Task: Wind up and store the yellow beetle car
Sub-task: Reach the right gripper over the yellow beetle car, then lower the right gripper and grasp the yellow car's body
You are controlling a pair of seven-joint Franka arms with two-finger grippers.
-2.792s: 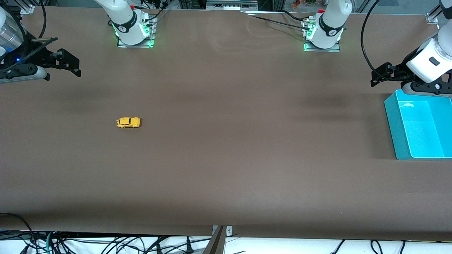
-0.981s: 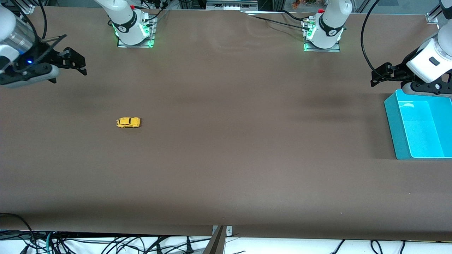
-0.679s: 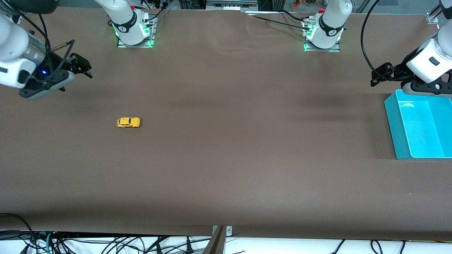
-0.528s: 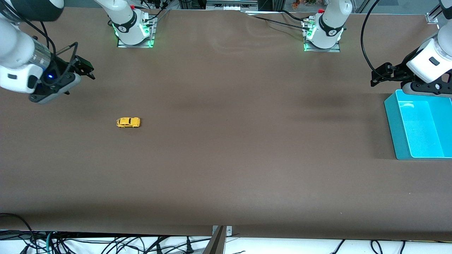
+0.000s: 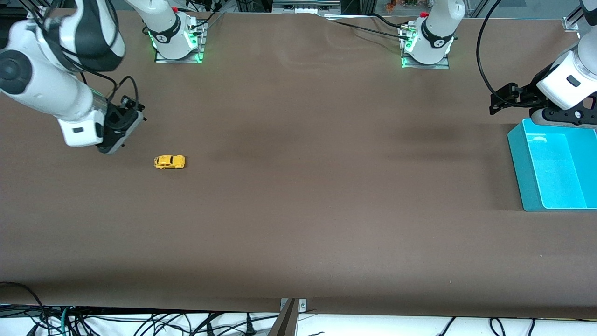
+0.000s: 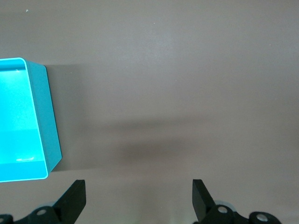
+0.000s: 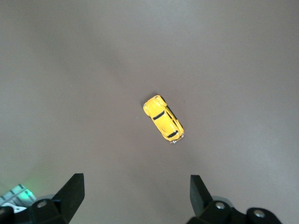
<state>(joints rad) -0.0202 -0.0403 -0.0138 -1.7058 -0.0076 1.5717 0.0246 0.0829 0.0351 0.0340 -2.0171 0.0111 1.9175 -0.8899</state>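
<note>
Though nothing has been gripped yet, the scene reads as the very start of the job.

Desk (image 5: 298, 210): brown cover, bare apart from the two items below.
Bin (image 5: 522, 177): teal, open-topped, at the left arm's end of the desk, about 3 o'clock in the front view; nothing seen in it.
Left pincer (image 5: 501, 100): waits just off the bin's rim at 11 o'clock, fingers spread wide, carrying nothing.
Right pincer (image 7: 135, 198): hangs over bare desk at 10 o'clock from the car, pointed down, fingers wide apart, carrying nothing.
Yellow beetle car (image 5: 169, 162): on its wheels at the right arm's end, well apart from the bin, touched by neither pincer.
Done: nothing I can credit.
Left: grasp, wind, carry to bin, by my reckoning.
</note>
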